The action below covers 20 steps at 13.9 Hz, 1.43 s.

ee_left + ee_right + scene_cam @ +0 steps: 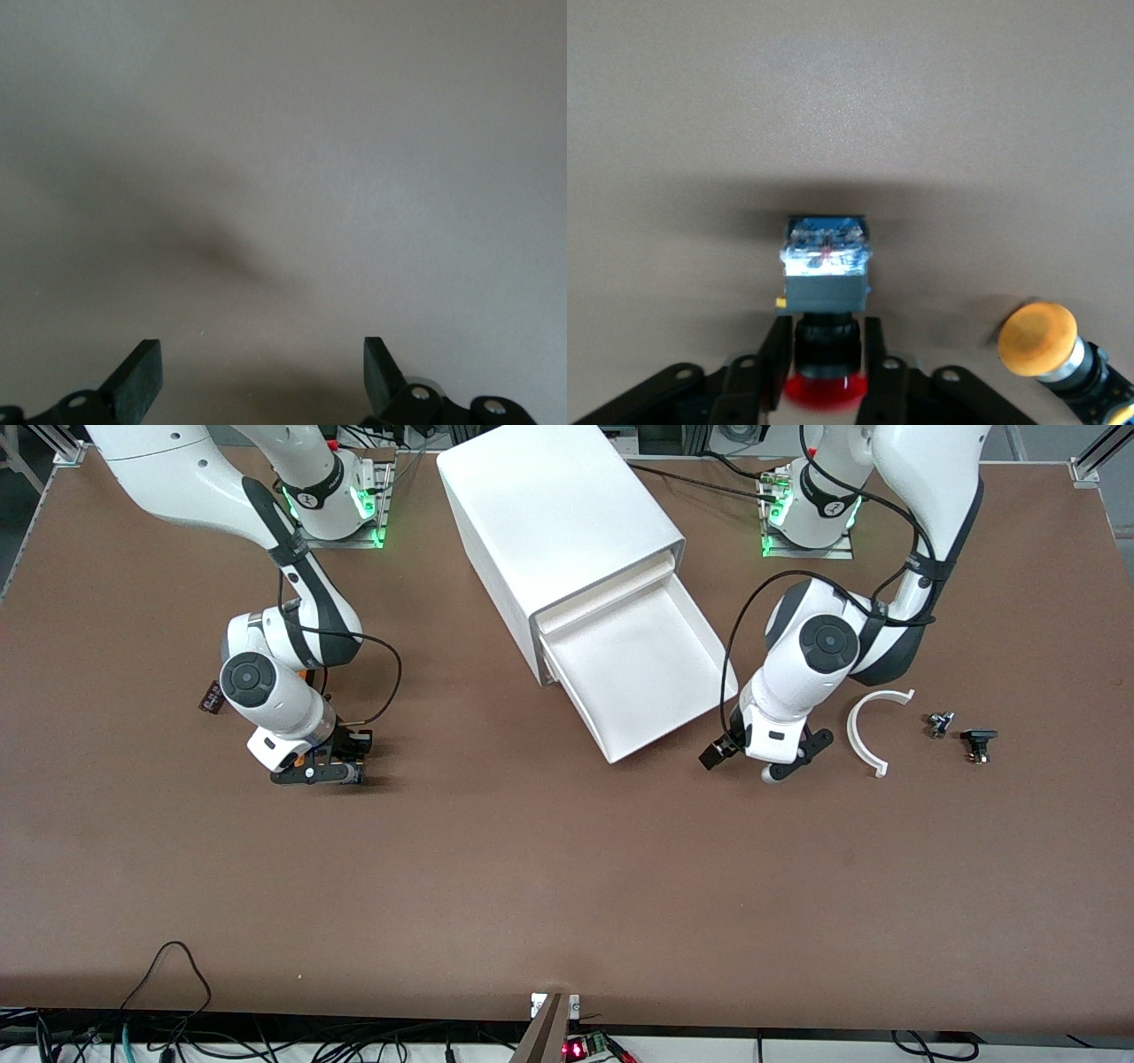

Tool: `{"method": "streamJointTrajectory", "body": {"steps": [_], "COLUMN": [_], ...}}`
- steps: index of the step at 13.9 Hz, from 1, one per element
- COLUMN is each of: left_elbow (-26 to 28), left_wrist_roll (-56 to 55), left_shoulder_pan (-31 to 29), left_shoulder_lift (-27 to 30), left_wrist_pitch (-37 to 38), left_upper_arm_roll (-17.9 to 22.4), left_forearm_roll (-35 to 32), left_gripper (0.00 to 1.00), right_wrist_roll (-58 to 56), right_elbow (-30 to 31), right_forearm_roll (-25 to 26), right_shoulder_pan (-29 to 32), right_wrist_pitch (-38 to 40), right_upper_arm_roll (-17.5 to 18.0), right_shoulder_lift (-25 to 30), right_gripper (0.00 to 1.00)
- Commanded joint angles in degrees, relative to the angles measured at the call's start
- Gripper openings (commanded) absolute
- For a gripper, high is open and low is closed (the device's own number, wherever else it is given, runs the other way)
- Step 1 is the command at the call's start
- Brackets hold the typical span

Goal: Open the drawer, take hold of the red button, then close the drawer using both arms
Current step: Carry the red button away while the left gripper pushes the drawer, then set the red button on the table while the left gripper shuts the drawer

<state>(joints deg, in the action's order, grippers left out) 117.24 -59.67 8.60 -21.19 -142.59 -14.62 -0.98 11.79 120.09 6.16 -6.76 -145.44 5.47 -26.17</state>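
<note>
The big white cabinet (549, 514) stands at the robots' end of the table with its drawer (651, 682) pulled out, showing a bare white floor. My right gripper (347, 769) is low at the table toward the right arm's end. In the right wrist view it (824, 335) is partly open around the button (826, 274): red cap between the fingers, black body, blue base pointing outward. My left gripper (769, 766) hangs over the table beside the drawer's front corner. In the left wrist view it (261, 367) is open and empty over bare table.
An orange-capped button (1038, 336) lies right beside my right gripper. A white curved piece (873, 731) and two small dark parts (939, 724) (978, 742) lie toward the left arm's end. A small dark item (210, 697) lies by the right arm.
</note>
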Motion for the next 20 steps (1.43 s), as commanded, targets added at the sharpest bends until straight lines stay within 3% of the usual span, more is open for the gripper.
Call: {"method": "streamJointTrajectory", "body": {"steps": [1,6,11,15,17,20], "left_elbow": [4.31,9.84,11.70,11.96,11.88,11.88], "left_wrist_roll": [-1.68,-0.71,-0.45,-0.45,-0.45,-0.54], "left_shoulder_pan": [0.46,0.28,0.11,0.11,-0.07,-1.21], "left_shoulder_lift": [3.17,9.40,11.08,11.26,11.44,12.66], "left_wrist_pitch": [-0.06,1.87,5.03,5.48,5.48,5.47], "left_upper_arm_roll": [-1.89,-10.06,-18.68,-22.55,-22.91,-22.91], "left_forearm_roll": [-0.78,-0.78,-0.78,-0.78,-0.78,-0.78], "left_gripper": [1.00,1.00,1.00,1.00,1.00,1.00], "right_wrist_roll": [1.13,7.98,7.55,7.64,6.41,1.58], "right_elbow": [-1.16,-20.56,-36.48,-38.71,-38.71,-38.01], "right_forearm_roll": [0.62,-0.88,-0.61,1.74,3.86,2.47], "right_shoulder_pan": [0.52,0.52,0.17,0.52,0.60,2.00], "right_wrist_pitch": [4.08,28.67,44.43,49.53,50.34,54.81], "right_upper_arm_roll": [0.50,2.52,3.67,1.74,-0.19,-3.62], "right_shoulder_lift": [3.05,3.06,3.49,8.49,11.39,14.91], "right_gripper": [1.00,1.00,1.00,1.00,1.00,1.00]}}
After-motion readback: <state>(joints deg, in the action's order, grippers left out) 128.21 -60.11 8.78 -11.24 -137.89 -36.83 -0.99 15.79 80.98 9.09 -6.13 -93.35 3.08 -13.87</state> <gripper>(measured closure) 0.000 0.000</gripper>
